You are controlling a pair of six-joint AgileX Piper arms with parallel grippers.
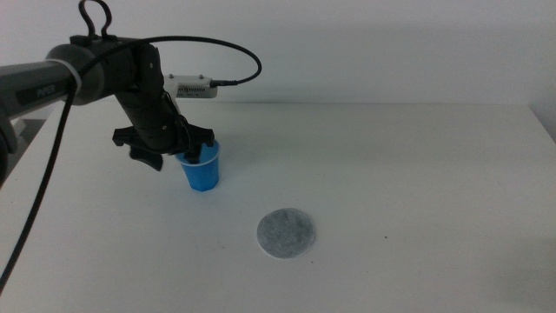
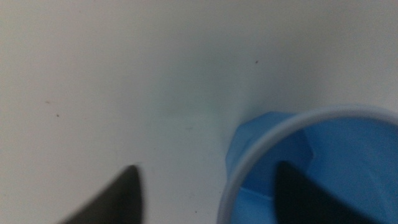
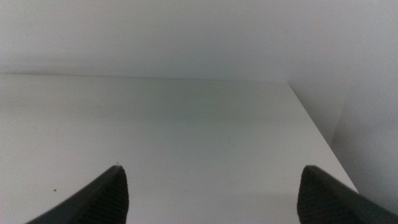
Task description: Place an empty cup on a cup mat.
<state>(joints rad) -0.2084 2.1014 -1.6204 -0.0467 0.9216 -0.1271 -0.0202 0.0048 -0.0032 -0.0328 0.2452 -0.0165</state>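
Observation:
The blue cup point(image 1: 202, 169) stands upright on the white table, left of centre. My left gripper point(image 1: 189, 149) reaches down onto it from the left. In the left wrist view the cup point(image 2: 323, 143) is empty. My left gripper point(image 2: 208, 199) is open and straddles the near rim, with one jaw inside the cup and the other outside over the table. The speckled grey cup mat point(image 1: 287, 234) lies flat to the front right of the cup, apart from it and bare. My right gripper point(image 3: 211, 199) is open and empty, and is out of the middle view.
A white box with a black cable point(image 1: 193, 86) is mounted on the left arm. The right wrist view shows bare table point(image 3: 186, 124) running to its right edge point(image 3: 317, 130).

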